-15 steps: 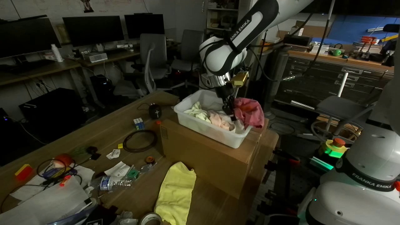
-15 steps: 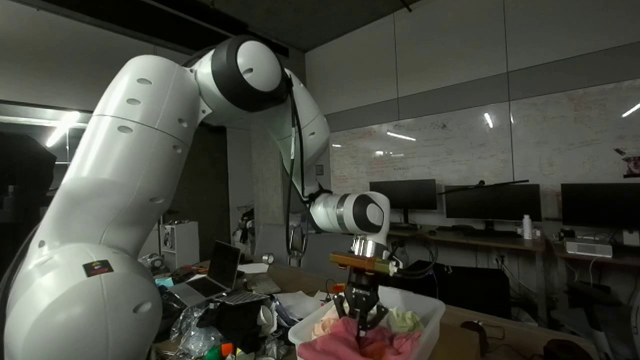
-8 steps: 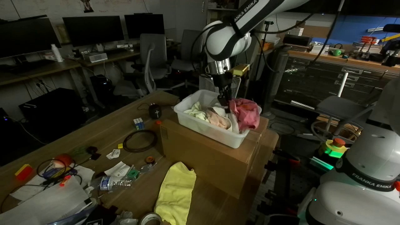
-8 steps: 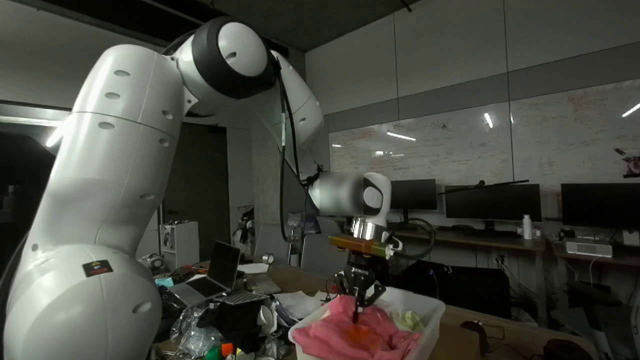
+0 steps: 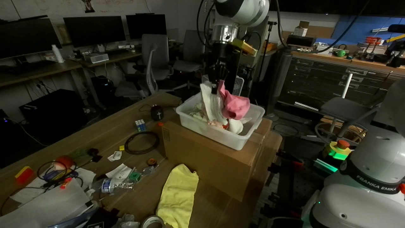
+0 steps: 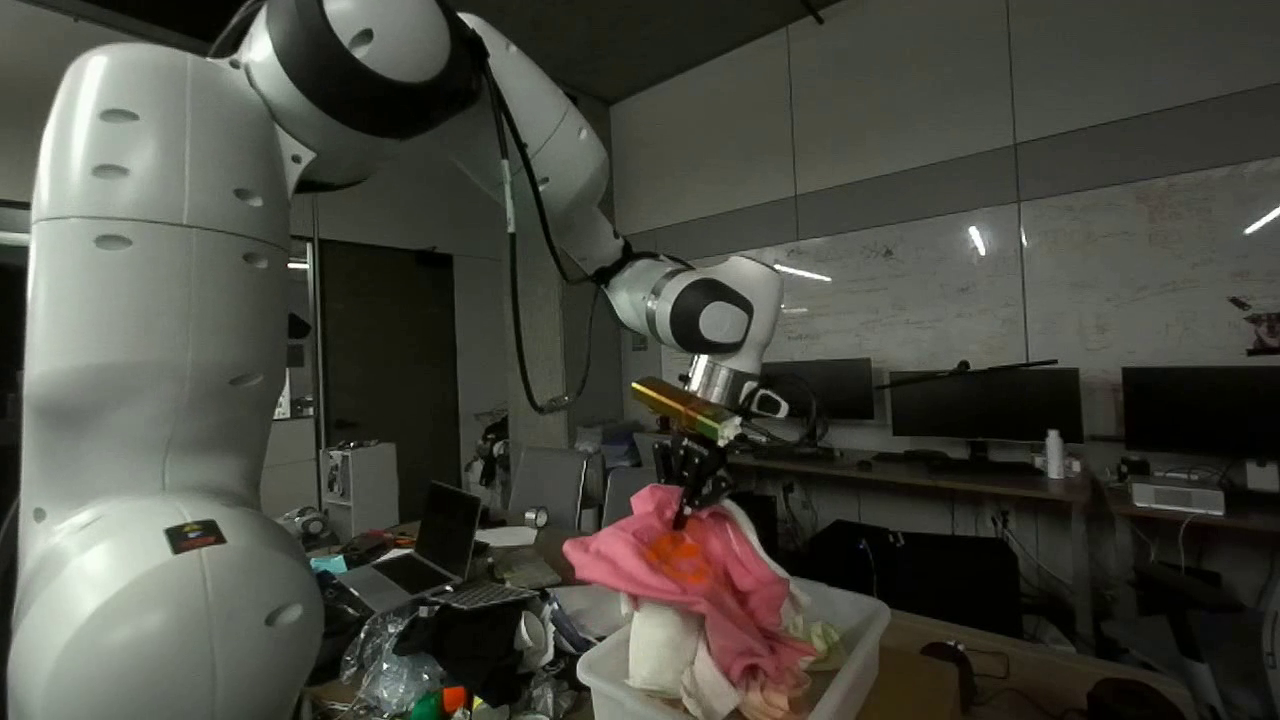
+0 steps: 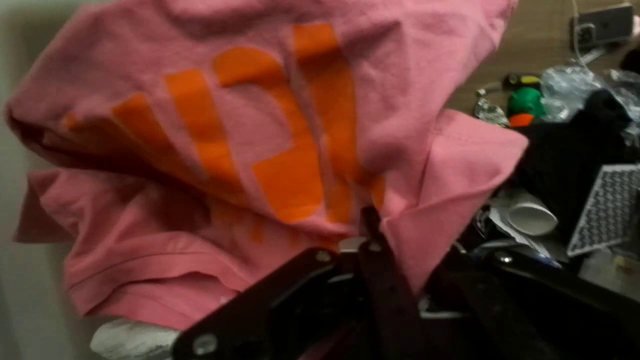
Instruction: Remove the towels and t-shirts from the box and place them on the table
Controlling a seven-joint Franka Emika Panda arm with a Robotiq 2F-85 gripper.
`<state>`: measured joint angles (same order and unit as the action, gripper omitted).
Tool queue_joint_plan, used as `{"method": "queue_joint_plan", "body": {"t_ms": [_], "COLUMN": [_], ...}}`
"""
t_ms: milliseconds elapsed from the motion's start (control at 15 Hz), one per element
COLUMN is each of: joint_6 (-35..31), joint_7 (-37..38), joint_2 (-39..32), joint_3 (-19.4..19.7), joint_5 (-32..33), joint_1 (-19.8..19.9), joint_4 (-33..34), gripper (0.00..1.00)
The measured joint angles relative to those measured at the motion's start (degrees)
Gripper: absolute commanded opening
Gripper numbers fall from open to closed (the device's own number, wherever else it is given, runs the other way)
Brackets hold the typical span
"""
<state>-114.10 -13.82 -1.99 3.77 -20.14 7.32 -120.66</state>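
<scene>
Over box, pink shirt (orange-printed)

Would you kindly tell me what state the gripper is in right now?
Gripper: closed, holding the pink t-shirt and the white cloth alongside.

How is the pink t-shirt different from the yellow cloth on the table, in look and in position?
The pink t-shirt hangs from the claw over the white bin; the yellow cloth lies on the table. The t-shirt shows an orange print; on the yellow cloth no print is visible. Both are cloth pieces.
</scene>
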Motion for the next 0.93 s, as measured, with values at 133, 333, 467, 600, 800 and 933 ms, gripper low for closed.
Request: {"method": "queue_joint_plan", "body": {"t_ms": [133,333,467,600,800,933], "joint_6": [-0.5,-5.1,-10.3,-16.8,-27.6,-34.2], "joint_7": [1.7,4.2,5.5,6.4,6.9,6.8], "joint_2": [2.2,4.9,6.3,7.6,9.4,10.3], "joint_3": [0.0,-0.6,-1.5,-2.9,-5.5,-7.1], "joint_5": [-5.0,-11.9,-15.8,-19.2,-23.3,-25.5], "joint_1": [-0.5,-2.1,-3.7,-5.7,-8.9,-11.2], "joint_4": [-0.2,-1.0,-1.9,-2.9,-4.3,-5.3], "gripper": [0.03,0.03,0.03,0.03,0.03,0.03]}}
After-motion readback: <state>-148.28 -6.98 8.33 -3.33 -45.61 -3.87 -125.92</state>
